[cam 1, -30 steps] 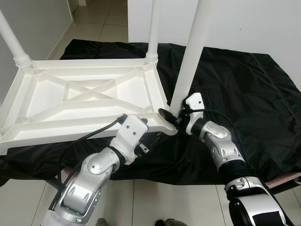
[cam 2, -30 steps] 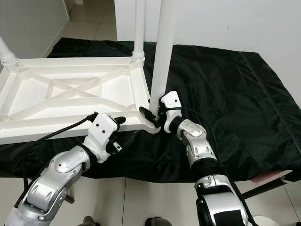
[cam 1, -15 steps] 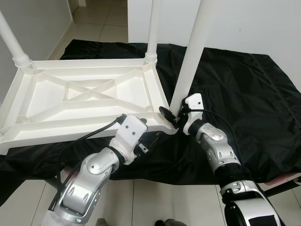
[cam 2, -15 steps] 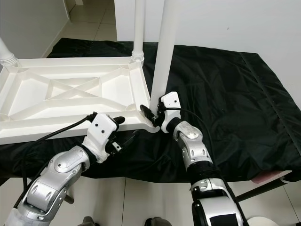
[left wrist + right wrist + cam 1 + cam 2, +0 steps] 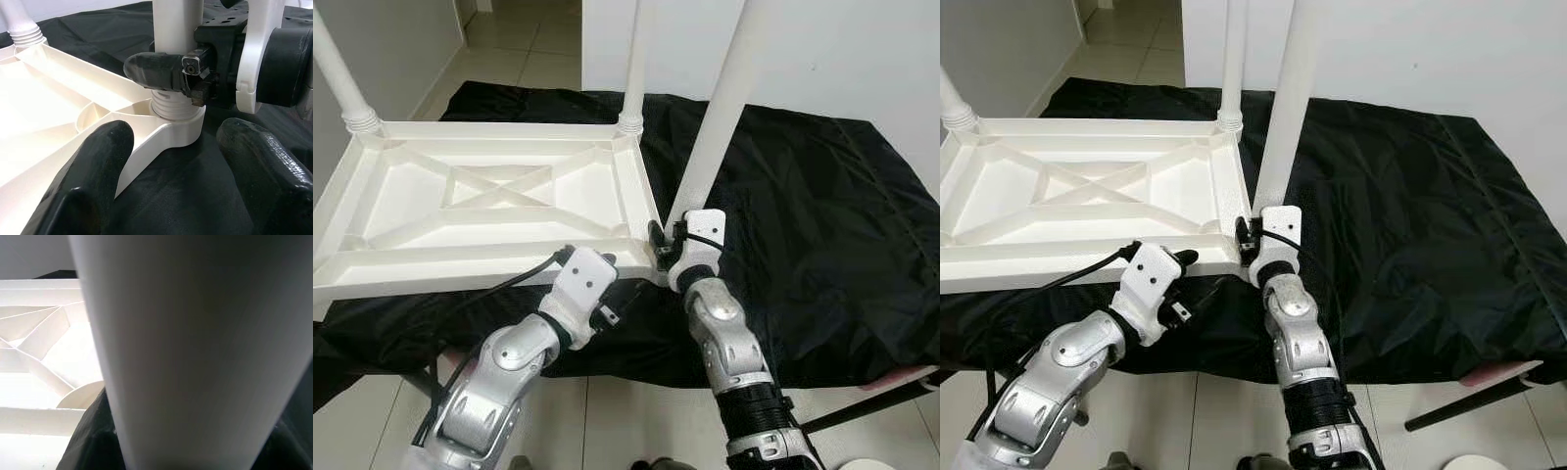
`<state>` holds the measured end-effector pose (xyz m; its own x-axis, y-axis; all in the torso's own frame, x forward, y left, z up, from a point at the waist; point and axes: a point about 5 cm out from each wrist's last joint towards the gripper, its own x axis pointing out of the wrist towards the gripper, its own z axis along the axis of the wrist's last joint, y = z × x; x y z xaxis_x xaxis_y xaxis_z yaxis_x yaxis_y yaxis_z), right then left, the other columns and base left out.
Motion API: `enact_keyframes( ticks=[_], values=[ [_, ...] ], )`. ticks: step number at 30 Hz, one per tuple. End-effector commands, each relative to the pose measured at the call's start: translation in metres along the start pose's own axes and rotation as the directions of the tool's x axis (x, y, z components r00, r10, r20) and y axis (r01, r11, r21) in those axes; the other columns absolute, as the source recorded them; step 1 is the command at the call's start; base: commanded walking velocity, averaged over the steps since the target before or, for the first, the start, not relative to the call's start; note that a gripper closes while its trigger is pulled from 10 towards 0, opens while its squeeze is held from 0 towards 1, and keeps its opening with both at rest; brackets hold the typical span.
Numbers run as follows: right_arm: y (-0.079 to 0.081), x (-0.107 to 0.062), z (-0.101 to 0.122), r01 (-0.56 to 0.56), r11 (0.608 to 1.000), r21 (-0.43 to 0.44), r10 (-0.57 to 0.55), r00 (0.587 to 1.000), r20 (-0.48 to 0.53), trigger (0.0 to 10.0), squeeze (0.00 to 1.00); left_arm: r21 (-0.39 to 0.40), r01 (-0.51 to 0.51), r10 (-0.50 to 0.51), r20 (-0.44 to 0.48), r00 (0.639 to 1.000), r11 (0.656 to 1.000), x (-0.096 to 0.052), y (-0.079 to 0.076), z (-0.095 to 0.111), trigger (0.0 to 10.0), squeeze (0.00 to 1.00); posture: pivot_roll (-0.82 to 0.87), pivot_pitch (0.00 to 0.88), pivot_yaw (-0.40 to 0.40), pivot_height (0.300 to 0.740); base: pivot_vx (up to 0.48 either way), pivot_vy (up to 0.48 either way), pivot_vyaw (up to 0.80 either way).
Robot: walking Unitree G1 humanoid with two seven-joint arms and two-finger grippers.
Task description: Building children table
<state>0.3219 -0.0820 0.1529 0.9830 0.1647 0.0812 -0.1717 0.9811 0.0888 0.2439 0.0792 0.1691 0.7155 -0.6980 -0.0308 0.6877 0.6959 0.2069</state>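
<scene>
The white tabletop (image 5: pixel 489 211) lay upside down on the black-draped counter (image 5: pixel 822 196), presumably so legs could screw in from above; the right claw (image 5: pixel 168 81) gripped the table leg (image 5: pixel 710 162) just above the socket at the tabletop's 5 o'clock corner. The left claw (image 5: pixel 171 161) hovered wide around that corner, not touching it. The left wrist view revealed the leg's threaded base (image 5: pixel 171 105) seated in the socket, which the head views did not resolve.

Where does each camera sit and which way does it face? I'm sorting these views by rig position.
Left eye view: head, looking down at upturned tabletop; both arms show.
Right eye view: same head, same scene.
Left wrist view: along left gripper, facing corner socket.
Right wrist view: against table leg.
Shared: table leg, right gripper clamping it.
</scene>
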Motion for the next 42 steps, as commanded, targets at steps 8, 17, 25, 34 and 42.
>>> enact_keyframes(
  ticks=[8,17,25,34,42],
  values=[
    [-0.001,-0.01,-0.002,0.013,1.0,0.006,-0.013,1.0,-0.028,10.0,1.0,0.02,0.005,-0.005,0.001,1.0,1.0,0.003,0.0,0.0,10.0,0.0,0.0,0.058,-0.065,0.74,0.0,0.0,0.0],
    [-0.007,-0.012,0.007,-0.032,0.999,0.008,0.032,0.999,0.022,10.0,1.0,0.017,-0.002,0.002,0.003,1.0,1.0,0.002,-0.001,0.0,10.0,0.0,0.0,0.065,-0.071,0.74,0.0,0.0,0.0],
    [-0.021,-0.005,0.005,-0.264,0.959,-0.108,0.263,0.965,-0.017,10.0,0.0,0.022,-0.004,0.004,0.0,1.0,1.0,0.001,0.0,-0.001,10.0,0.0,-0.01,0.072,-0.064,0.74,0.0,0.0,0.0],
    [-0.021,0.012,0.002,-0.562,0.807,-0.184,0.556,0.827,-0.088,10.0,0.0,0.036,0.005,-0.005,-0.002,1.0,0.999,0.004,0.001,0.001,10.0,0.0,-0.01,0.07,-0.053,0.74,0.0,0.0,0.0],
    [-0.027,0.021,0.0,-0.636,0.751,-0.179,0.619,0.772,-0.146,4.6,0.0,0.048,-0.009,0.009,0.001,1.0,0.999,0.004,0.003,0.003,10.0,0.0,0.01,0.072,-0.061,0.74,0.0,0.0,0.0]
  ],
)
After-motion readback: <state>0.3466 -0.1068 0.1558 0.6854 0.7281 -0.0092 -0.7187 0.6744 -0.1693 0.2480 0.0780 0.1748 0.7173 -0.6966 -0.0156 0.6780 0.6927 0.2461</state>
